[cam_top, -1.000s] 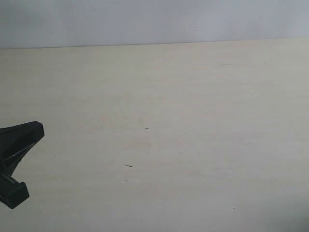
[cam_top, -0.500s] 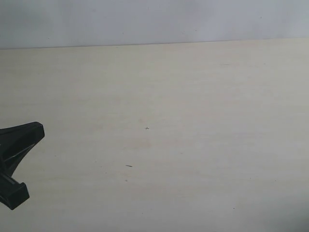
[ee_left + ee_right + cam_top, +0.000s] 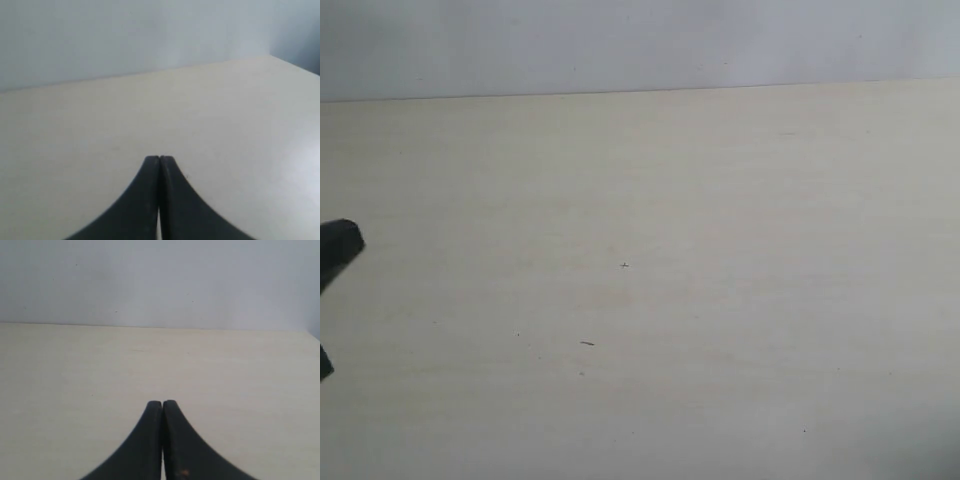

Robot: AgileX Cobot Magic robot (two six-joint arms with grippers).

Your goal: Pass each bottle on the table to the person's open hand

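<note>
Pale cream table (image 3: 720,250), wide, flat and faintly wood-grained, fills nearly all of the exterior view and runs back to a straight far edge, where it meets a plain grey-blue wall (image 3: 620,45). Near the middle of the surface sits a tiny dark speck (image 3: 624,265), and nearer the camera, slightly left of it, lies a short dark dash (image 3: 587,343); a few still smaller dots are scattered around them. At the left edge of that view a rounded black tip (image 3: 340,240) pokes in over the tabletop, with a sliver of black lower down on the same edge; it is the tip of the left gripper. Seen from its own wrist camera, the left gripper (image 3: 159,159) is a pair of smooth black curved fingers pressed flat against each other from base to tip, with only a thin seam between them and nothing held, poised over the cream surface and pointing toward the table's far edge and the wall beyond. The right gripper (image 3: 163,403), of the same black curved make, is likewise closed tight on itself with nothing in its grasp, aimed across the tabletop at the wall, and one of its fingers carries a small reddish fleck (image 3: 184,472) low down on its surface.
</note>
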